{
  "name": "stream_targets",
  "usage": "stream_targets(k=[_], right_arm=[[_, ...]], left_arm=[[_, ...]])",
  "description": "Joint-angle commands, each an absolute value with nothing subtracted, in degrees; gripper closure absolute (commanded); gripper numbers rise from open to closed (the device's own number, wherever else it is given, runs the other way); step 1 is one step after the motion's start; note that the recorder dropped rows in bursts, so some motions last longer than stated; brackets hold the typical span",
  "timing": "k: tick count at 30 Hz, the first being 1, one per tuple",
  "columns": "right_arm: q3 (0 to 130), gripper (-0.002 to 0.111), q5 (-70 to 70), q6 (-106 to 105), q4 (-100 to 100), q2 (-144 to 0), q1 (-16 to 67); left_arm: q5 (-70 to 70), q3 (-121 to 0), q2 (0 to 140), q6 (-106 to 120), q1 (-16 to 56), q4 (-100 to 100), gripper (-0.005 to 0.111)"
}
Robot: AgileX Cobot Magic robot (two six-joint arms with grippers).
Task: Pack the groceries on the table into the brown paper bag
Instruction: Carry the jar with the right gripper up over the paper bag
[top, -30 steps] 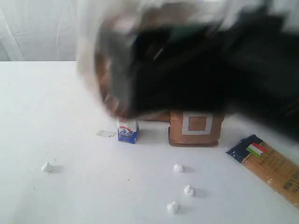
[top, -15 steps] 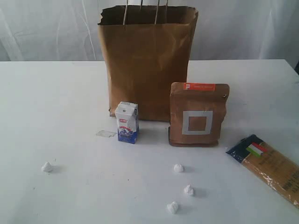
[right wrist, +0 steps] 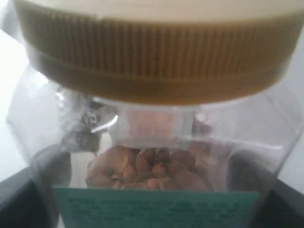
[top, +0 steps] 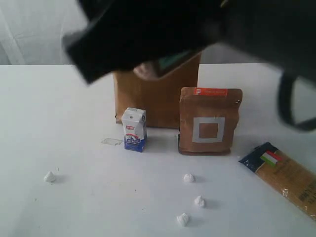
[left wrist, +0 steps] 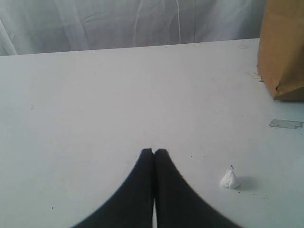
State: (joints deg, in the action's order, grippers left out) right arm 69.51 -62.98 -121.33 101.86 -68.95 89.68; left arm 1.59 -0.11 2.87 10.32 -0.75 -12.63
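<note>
My right gripper (right wrist: pixel 152 211) is shut on the gold-lidded clear nut jar (right wrist: pixel 152 161), which fills the right wrist view. In the exterior view that arm (top: pixel 173 29) is a dark blur across the top, with the jar's green label (top: pixel 168 63) showing in front of the brown paper bag (top: pixel 148 101); the bag's rim is hidden. A small white-blue carton (top: pixel 134 129) and a brown white-square pouch (top: pixel 210 121) stand before the bag. The pasta packet (top: pixel 286 175) lies at the right. My left gripper (left wrist: pixel 154 152) is shut and holds nothing, low over the white table (left wrist: pixel 95 104).
Several small white crumpled lumps (top: pixel 188 177) lie on the front of the table, one close to my left gripper (left wrist: pixel 230 178). A clear scrap of tape (top: pixel 112 141) lies left of the carton. A white curtain hangs behind the table.
Half a second ago the bag stood fully in view with no arm in front of it. Now the right arm with the jar covers the bag's top again.
</note>
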Motion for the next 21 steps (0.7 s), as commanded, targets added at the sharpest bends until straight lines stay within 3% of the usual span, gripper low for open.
stream_targets(k=[1,7,12,17,21], right_arm=[[65.64,0.089,-49.02,-122.82,99.95,-71.75,89.6],[61.54,0.089,-30.75,-122.82,99.95,-75.59,89.6],[59.12,0.089,-26.95,-120.47,94.5,-76.78,89.6],[55.95,0.089,-28.78,-94.06,69.15,-77.99,88.2],[54.91,0.089,-26.75,-56.45,43.59,-79.3,84.09]], left_arm=[[1.35,0.0,2.42,10.51,-0.38,-12.97,0.107],[1.35,0.0,2.42,10.51,-0.38,-12.97,0.107],[1.35,0.0,2.42,10.51,-0.38,-12.97,0.107],[1.35,0.0,2.42,10.51,-0.38,-12.97,0.107],[1.35,0.0,2.42,10.51,-0.38,-12.97,0.107]])
